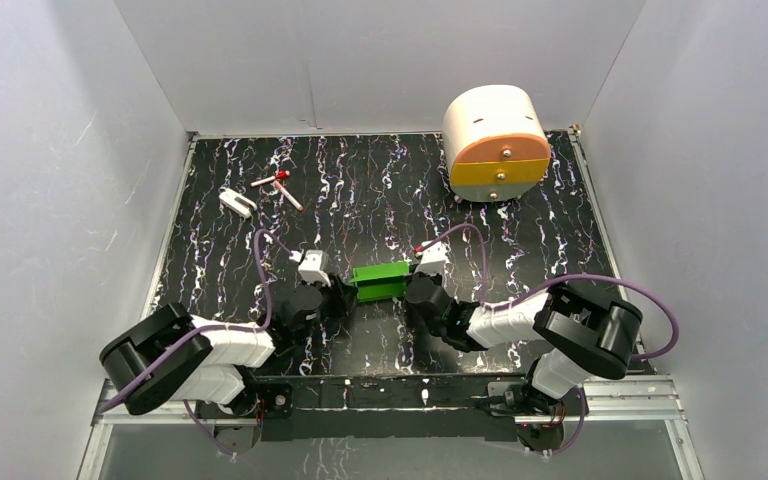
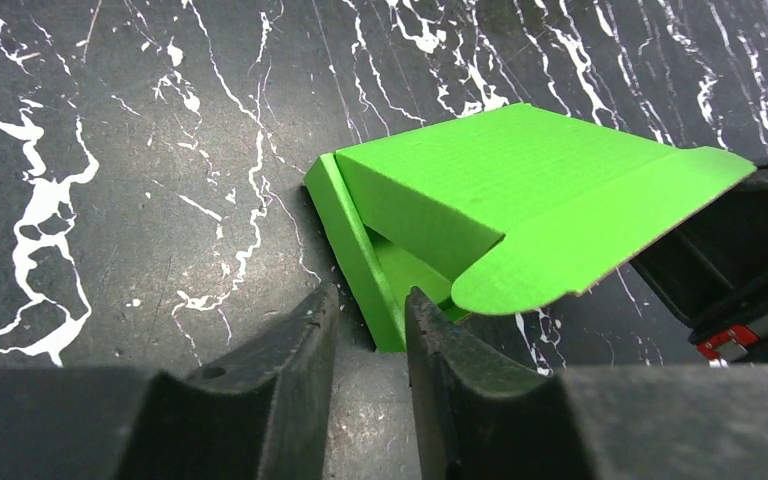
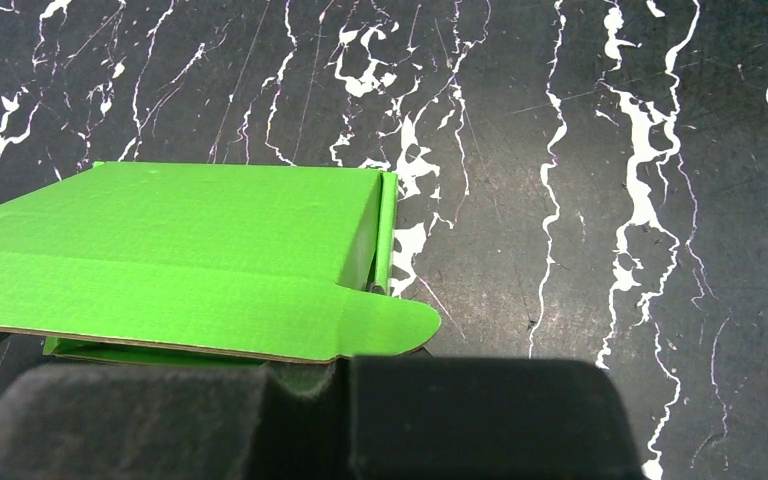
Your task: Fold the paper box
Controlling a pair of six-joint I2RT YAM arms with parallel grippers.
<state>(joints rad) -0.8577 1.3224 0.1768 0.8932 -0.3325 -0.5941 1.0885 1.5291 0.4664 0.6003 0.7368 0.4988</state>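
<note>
The paper box (image 1: 380,281) is bright green card, a low tray with its lid half raised, lying on the black marbled table (image 1: 360,190) between my two grippers. In the left wrist view the box (image 2: 520,190) shows an end wall, and that wall's near corner reaches in between my left gripper's (image 2: 370,300) tips. These stand narrowly apart, with table showing in the gap. In the right wrist view the lid and its rounded flap (image 3: 210,250) lie just over my right gripper (image 3: 345,365), whose fingers are pressed together under the flap's edge. Whether they pinch any card is hidden.
A large cream-and-orange rounded drawer unit (image 1: 495,145) stands at the back right. A small white object (image 1: 237,203) and red-and-white sticks (image 1: 280,185) lie at the back left. White walls close in the table on three sides. The right gripper's black body (image 2: 750,280) shows at the right of the box.
</note>
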